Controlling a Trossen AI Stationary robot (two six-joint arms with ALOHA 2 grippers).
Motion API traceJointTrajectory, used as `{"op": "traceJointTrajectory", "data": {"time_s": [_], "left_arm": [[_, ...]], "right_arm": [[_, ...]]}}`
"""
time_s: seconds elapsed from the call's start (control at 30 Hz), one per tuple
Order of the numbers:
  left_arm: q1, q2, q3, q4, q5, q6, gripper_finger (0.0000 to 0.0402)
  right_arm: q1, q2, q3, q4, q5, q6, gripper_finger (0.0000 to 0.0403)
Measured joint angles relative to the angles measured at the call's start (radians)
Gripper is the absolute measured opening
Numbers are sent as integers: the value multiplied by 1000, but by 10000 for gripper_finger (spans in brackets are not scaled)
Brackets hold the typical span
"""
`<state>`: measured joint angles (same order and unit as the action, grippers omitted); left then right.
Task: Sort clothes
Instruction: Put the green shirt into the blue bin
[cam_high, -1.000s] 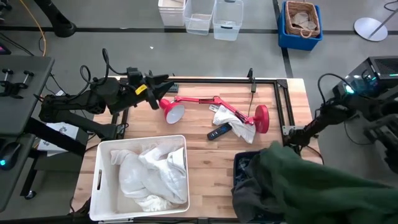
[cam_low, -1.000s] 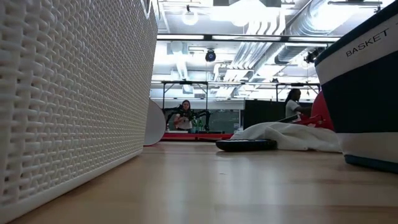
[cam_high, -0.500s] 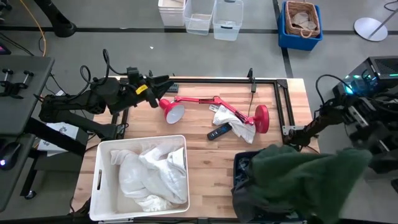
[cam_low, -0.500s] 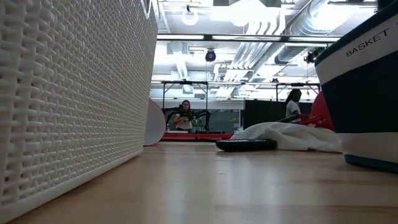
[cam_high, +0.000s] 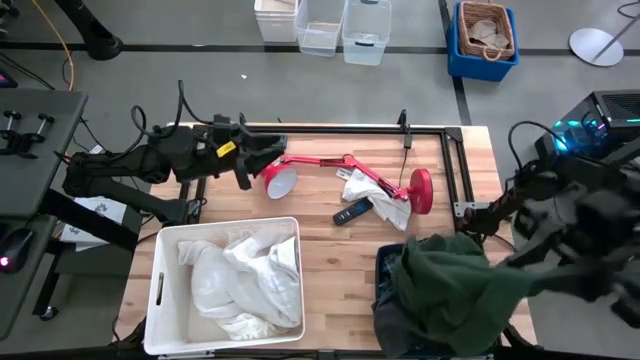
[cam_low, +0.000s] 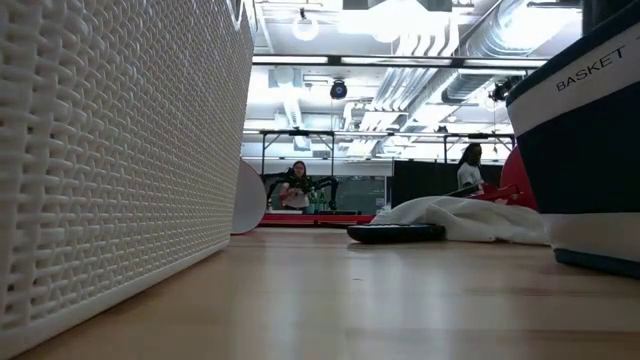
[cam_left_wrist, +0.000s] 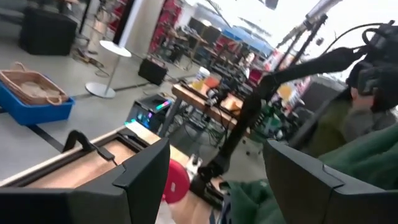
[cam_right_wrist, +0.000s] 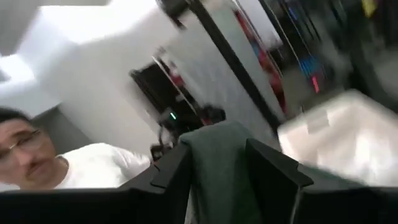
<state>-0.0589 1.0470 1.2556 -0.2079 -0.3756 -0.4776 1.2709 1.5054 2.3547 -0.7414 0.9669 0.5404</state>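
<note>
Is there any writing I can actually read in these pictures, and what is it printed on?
"BASKET" – dark letters on the side of the navy bin, seen from table height.
The small yellow tag on the left arm is too small to read.
The dark remote on the table shows no readable marks.
Nothing else legible.

Bare table between white bin and navy bin, lamp behind

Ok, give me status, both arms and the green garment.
Left gripper open, empty, by the red lamp. Right gripper: green garment between fingers, draped over navy bin. White cloth left on table.
</note>
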Motion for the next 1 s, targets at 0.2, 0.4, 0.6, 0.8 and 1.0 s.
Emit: {"op": "traceJointTrajectory", "data": {"time_s": [0.2, 0.4, 0.6, 0.8, 1.0], "left_arm": [[0, 6, 0, -39, 33, -38, 245], [0, 11, 1, -31, 34, -71, 245], [0, 10, 1, -24, 19, -111, 245], [-1, 14, 1, -22, -8, -117, 245], [-1, 15, 1, -21, -9, -121, 245]], "right_arm": [[-1, 61, -1, -451, -1, 786, 147], [-2, 117, -20, -828, -360, 1494, 147], [-7, 98, -163, -832, -670, 1660, 147], [-47, 76, -360, -829, -727, 1684, 147], [-193, 75, -484, -796, -717, 1565, 142]]}}
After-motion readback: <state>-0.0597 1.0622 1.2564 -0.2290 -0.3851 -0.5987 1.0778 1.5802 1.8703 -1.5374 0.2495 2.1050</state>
